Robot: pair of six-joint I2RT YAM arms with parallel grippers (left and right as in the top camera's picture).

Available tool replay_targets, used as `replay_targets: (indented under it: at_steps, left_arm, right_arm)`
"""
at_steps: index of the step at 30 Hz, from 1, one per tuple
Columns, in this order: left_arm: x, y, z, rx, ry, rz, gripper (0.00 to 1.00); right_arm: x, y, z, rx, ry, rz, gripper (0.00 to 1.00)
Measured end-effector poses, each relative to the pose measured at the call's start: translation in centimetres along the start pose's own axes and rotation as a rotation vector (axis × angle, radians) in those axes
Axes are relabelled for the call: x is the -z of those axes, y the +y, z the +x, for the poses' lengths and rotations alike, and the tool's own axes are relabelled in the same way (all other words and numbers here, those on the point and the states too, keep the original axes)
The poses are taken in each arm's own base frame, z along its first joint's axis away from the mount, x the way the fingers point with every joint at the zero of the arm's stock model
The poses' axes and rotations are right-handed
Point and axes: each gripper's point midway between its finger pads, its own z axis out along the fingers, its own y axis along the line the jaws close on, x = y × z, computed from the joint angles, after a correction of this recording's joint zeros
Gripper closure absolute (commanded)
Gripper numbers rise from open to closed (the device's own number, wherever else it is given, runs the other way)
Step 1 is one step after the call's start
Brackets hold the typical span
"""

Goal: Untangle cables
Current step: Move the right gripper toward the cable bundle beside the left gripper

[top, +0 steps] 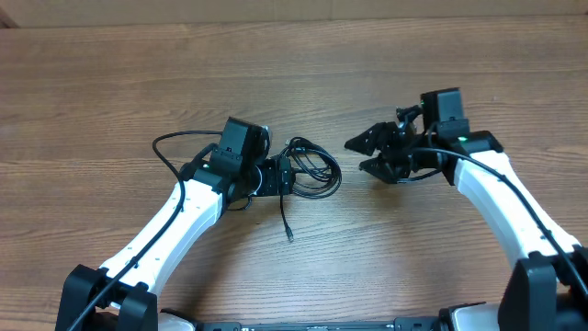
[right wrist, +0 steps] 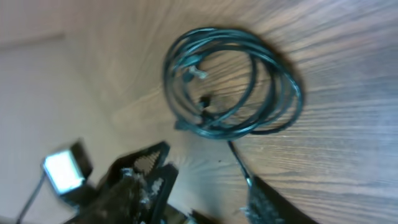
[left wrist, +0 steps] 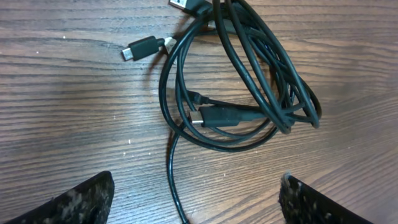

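Working from the left of my overhead feed, the left gripper (top: 283, 175) comes in from the lower left and sits low over the wooden table (top: 92, 92), with its tip right at the left edge of the cables (top: 312, 165). On its wrist camera I see the two fingers (left wrist: 74, 199) spread wide at the bottom corners of the frame, and they are pinching nothing. A single loose strand (left wrist: 173, 186) runs down between them without touching either one. The cables lie flat on the table near its middle, between the two arms, as a bundle of thin black loops crossing over one another. One plug (left wrist: 140, 48) with a silver tip sticks out at the upper left of the bundle, and a second plug (left wrist: 214, 117) rests inside the loops. From above, the loose strand leaves the bottom of the coil and trails toward me, ending in a small tip on bare wood. Further right, the right gripper (top: 360, 154) points left at the bundle with a gap of bare wood between them – near, not touching. Its jaws are parted and hold nothing. Its wrist picture is blurred, but I can make out the coil on the wood ahead and the two dark fingers (right wrist: 143, 171) apart at the bottom of the frame
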Motion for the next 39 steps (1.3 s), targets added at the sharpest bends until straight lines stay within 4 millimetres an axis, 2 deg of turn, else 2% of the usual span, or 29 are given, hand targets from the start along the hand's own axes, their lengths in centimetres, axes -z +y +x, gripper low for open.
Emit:
replay_targets:
  at_steps: [3, 5, 8, 10, 12, 15, 20, 39]
  left_arm:
    - [0.0, 0.0, 0.0, 0.000, 0.000, 0.000, 0.15]
    - [0.0, 0.0, 0.0, 0.000, 0.000, 0.000, 0.14]
    - [0.0, 0.0, 0.0, 0.000, 0.000, 0.000, 0.14]
    - [0.0, 0.0, 0.0, 0.000, 0.000, 0.000, 0.13]
    - [0.0, 0.0, 0.0, 0.000, 0.000, 0.000, 0.12]
    - [0.0, 0.0, 0.0, 0.000, 0.000, -0.001, 0.10]
    - [0.0, 0.0, 0.0, 0.000, 0.000, -0.001, 0.09]
    - [0.0, 0.0, -0.1, -0.001, -0.004, -0.002, 0.08]
  right_arm:
    - [-1.2, -1.0, 0.2, -0.052, -0.037, 0.076, 0.67]
    - [-1.7, -1.4, 0.4, -0.069, -0.068, 0.120, 0.68]
    - [-2.4, -1.5, 0.1, -0.073, -0.135, 0.163, 0.52]
    - [-2.7, -1.5, -0.1, -0.064, -0.170, 0.183, 0.47]
    - [-2.8, -1.6, -0.1, -0.058, -0.200, 0.204, 0.33]
    - [-3.0, -1.7, -0.4, -0.042, -0.239, 0.224, 0.27]
    - [-3.1, -1.4, -0.9, -0.022, -0.293, 0.234, 0.00]
    - [-1.9, -2.8, -2.9, -0.018, -0.423, 0.315, 0.00]
